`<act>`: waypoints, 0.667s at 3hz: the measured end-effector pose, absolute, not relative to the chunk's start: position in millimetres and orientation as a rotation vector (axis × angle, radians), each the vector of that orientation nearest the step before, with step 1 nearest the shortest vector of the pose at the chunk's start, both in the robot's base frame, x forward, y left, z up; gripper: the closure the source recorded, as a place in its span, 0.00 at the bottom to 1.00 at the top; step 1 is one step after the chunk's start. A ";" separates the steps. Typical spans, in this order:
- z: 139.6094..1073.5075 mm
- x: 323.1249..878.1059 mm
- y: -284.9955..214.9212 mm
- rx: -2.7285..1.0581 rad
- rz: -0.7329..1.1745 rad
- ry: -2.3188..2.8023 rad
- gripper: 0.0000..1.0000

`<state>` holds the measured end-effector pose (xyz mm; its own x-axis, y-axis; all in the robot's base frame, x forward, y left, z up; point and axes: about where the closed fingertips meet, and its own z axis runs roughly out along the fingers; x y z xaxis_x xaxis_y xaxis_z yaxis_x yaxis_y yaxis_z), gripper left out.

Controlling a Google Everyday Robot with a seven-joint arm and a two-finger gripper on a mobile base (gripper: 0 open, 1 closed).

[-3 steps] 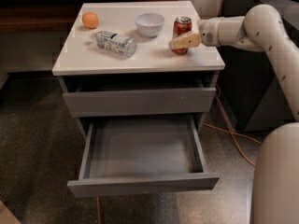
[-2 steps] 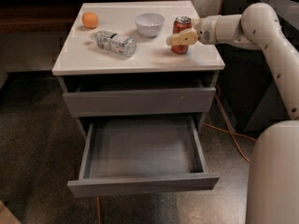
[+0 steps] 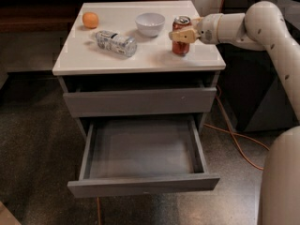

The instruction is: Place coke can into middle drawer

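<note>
The coke can stands upright on the white surface of the drawer cabinet, towards the upper right of the frame, near the surface's right edge. The hand reaches in from the right on a white arm and sits at the can at about mid-height, its tan tip crossing the can's front. I cannot tell whether it is released or grasping the can.

Left of the can is a white bowl, just apart from it. Further left a clear plastic bottle lies on its side, and an orange sits near the upper left corner of the surface.

Below, the top drawer is partly open. The middle drawer beneath it is pulled out towards the lower centre of the frame, its grey inner tray showing. An orange cable trails over the floor at the right.
</note>
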<state>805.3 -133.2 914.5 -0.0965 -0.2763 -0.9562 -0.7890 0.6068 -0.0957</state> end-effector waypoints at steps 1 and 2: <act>922.0 768.1 -124.8 -0.941 0.566 1.600 0.85; 919.6 701.7 -97.5 -1.058 0.632 1.525 1.00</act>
